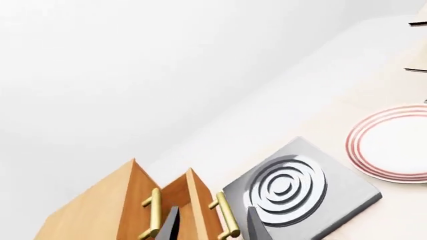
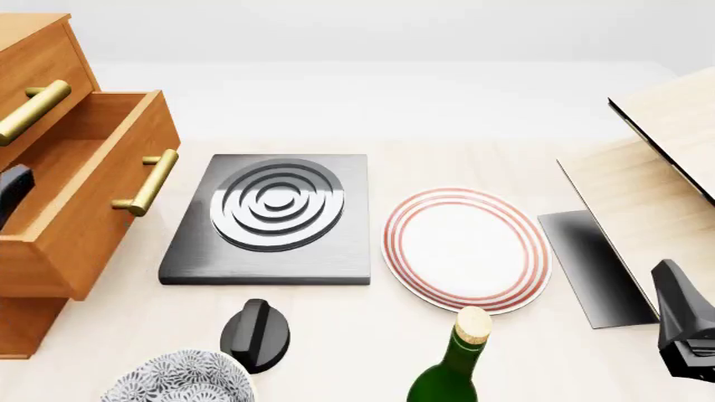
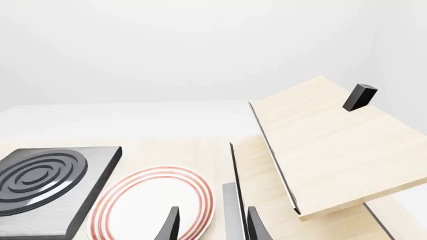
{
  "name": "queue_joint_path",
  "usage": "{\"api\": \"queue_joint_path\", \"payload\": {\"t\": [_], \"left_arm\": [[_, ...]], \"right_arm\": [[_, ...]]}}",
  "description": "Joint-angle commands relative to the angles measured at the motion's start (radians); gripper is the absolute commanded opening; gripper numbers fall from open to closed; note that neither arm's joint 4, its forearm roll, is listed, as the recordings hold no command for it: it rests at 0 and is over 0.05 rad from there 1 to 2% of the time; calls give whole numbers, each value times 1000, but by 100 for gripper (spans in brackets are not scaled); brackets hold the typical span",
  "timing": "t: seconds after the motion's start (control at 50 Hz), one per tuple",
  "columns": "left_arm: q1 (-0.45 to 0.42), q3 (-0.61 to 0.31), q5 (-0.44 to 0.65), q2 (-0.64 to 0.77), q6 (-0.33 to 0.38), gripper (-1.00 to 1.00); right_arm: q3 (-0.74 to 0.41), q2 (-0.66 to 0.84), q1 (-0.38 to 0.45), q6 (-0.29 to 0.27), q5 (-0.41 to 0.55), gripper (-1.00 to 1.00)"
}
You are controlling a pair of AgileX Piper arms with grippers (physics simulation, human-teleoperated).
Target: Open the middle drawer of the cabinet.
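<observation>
In my left wrist view the left gripper (image 1: 212, 227) is showing open fingers clear of the middle drawer's (image 1: 193, 200) brass handle (image 1: 227, 215). In front, that drawer (image 2: 84, 197) is sticking out of the cabinet (image 2: 33, 59) at the table's left. In my right wrist view the right gripper (image 3: 212, 225) is hanging open to the right of the plate (image 3: 150, 205).

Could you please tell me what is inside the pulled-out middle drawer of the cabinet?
The middle drawer shows bare wooden floor and walls. The left tool blocks part of the interior, and the back lies under the cabinet, so those areas cannot be checked.
</observation>
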Motion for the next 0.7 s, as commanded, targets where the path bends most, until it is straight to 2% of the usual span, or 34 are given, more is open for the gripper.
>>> {"api": "queue_joint_path", "payload": {"t": [0.02, 0.04, 0.08, 0.14, 0.24, 0.32, 0.4, 0.7], "left_arm": [[-12, -106, 122, 46, -158, 100], [-23, -119, 134, 66, -184, 100], [-13, -125, 143, 63, -184, 100], [9, -147, 170, 70, -226, 100], [41, -166, 208, 102, -316, 100], [55, -176, 212, 99, -322, 100], [91, -186, 229, 121, -378, 100], [162, -173, 222, 178, -496, 100]], "right_arm": [[6, -2, 5, -6, -8, 100], [6, -2, 5, -6, -8, 100], [6, -2, 5, -6, -8, 100], [6, -2, 5, -6, -8, 100], [6, -2, 5, -6, -8, 100], [6, -2, 5, -6, -8, 100], [6, -2, 5, -6, -8, 100], [6, -2, 5, -6, -8, 100]]}}
